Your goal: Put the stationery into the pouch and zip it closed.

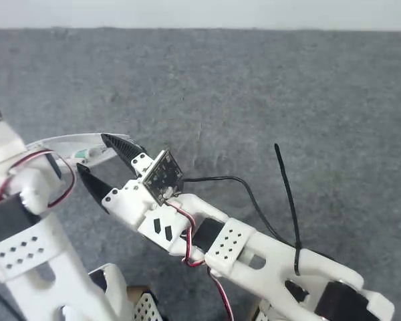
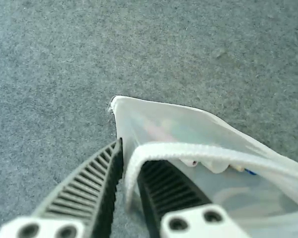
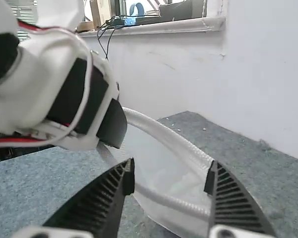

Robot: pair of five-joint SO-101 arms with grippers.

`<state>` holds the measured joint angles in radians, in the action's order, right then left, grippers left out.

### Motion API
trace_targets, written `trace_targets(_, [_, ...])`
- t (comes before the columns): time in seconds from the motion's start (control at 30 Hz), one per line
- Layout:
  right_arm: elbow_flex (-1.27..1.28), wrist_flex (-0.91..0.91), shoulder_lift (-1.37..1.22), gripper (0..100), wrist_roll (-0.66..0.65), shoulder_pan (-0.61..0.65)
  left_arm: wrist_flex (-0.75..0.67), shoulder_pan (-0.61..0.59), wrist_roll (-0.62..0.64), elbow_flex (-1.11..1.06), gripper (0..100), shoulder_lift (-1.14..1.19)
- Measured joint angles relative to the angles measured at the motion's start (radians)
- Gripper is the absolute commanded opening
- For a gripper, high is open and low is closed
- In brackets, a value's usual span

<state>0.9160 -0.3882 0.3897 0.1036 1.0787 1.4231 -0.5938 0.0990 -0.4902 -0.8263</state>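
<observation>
Seen from above, the translucent white pouch (image 1: 73,142) sits at nine o'clock in the scene, over the grey bench (image 1: 267,87). Its long axis runs from nine o'clock to three o'clock, with the free end pointing to three o'clock. My left jaws are pressed together on the pouch's white zip band (image 2: 198,151), pinching the rim near one corner. From my left wrist, the open mouth faces me and the closed bottom points away. Stationery (image 2: 216,166) shows faintly through the wall, inside the pouch. My right jaws are spread wide, one on either side of the pouch's free end, gripping nothing. I cannot tell whether the pouch rests on the bench.
</observation>
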Motion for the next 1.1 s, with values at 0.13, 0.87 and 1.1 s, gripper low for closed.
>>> trace_targets(0.13, [0.0, 0.0, 0.0, 23.1, 0.0, 0.0, 0.0, 0.0, 0.0, -0.002, 1, 0.0])
trace_targets(0.87, [0.009, 0.542, 0.397, 23.1, 0.002, -0.068, 0.0, 0.0, 0.0, -0.002, 1, 0.0])
trace_targets(1.1, [0.009, 0.698, 0.397, 23.1, 0.002, -0.086, 0.0, 0.0, 0.0, -0.002, 1, 0.0])
